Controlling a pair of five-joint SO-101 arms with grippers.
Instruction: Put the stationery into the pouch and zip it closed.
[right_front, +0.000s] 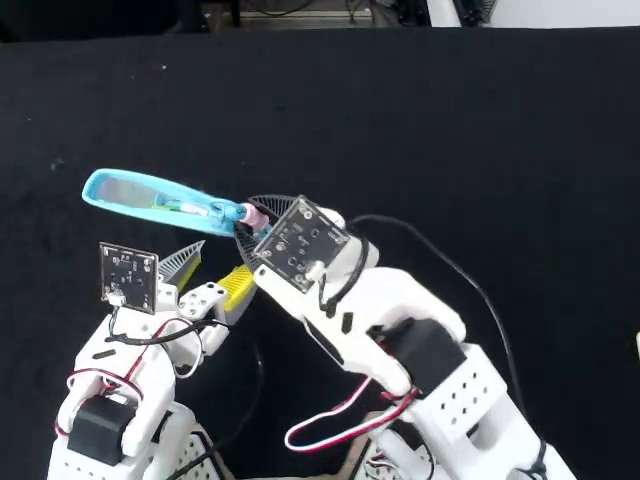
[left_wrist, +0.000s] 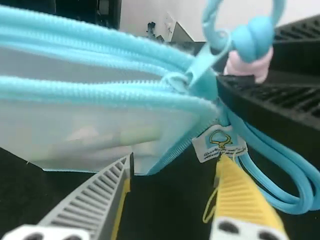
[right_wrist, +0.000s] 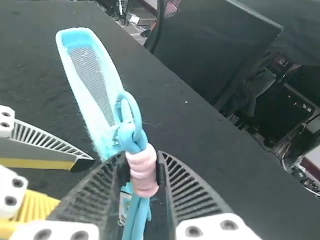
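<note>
The right gripper (right_wrist: 141, 162) is closed tightly on the pink bead (right_wrist: 141, 175) of the blue pull cord (right_wrist: 134, 139). This cord is tied to the zipper slider (left_wrist: 192, 80) at one end of the blue pouch (right_front: 140, 192). The pouch is turned on its long edge over the black table (right_front: 450, 150) and stretches away from this gripper. The left gripper (left_wrist: 175, 167) is partly open and holds nothing, and its grey and yellow fingers (left_wrist: 240, 200) are spread just beside the pouch's corner at the slider end.
</note>
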